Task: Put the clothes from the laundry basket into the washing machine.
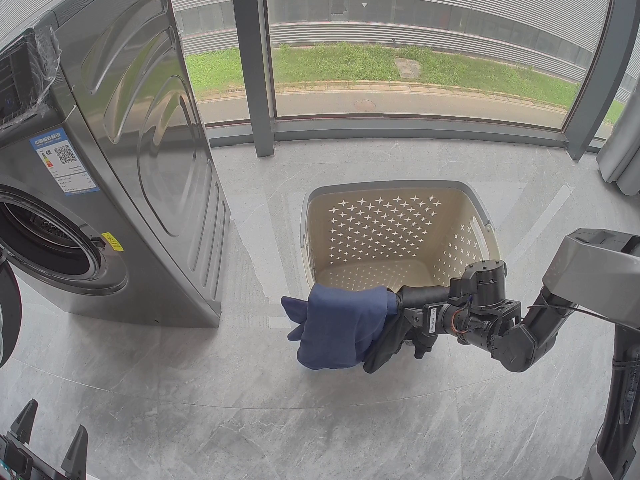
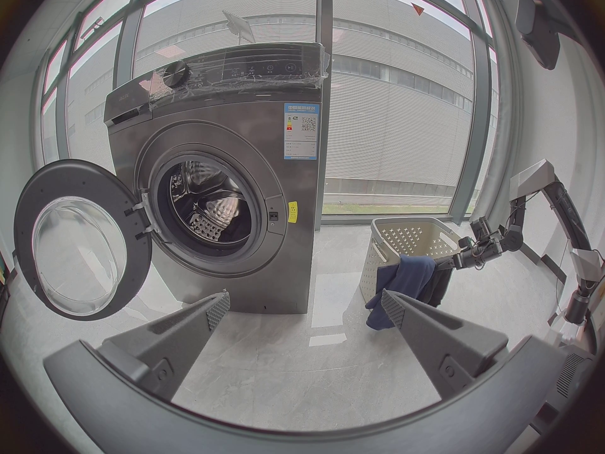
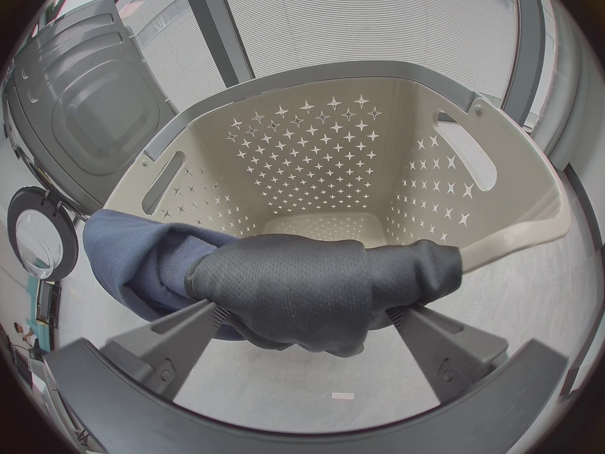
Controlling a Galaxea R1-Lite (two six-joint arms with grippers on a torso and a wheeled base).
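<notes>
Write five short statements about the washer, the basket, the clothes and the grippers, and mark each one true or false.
1. The washing machine has its door swung open. True.
2. The drum already holds a garment. False: only bare metal shows inside it.
3. A blue garment and a dark garment hang at the right gripper. True.
4. The left gripper is shut on a cloth. False: its fingers are spread and hold nothing.
5. The laundry basket lies tipped on its side. False: it stands upright on the floor.
</notes>
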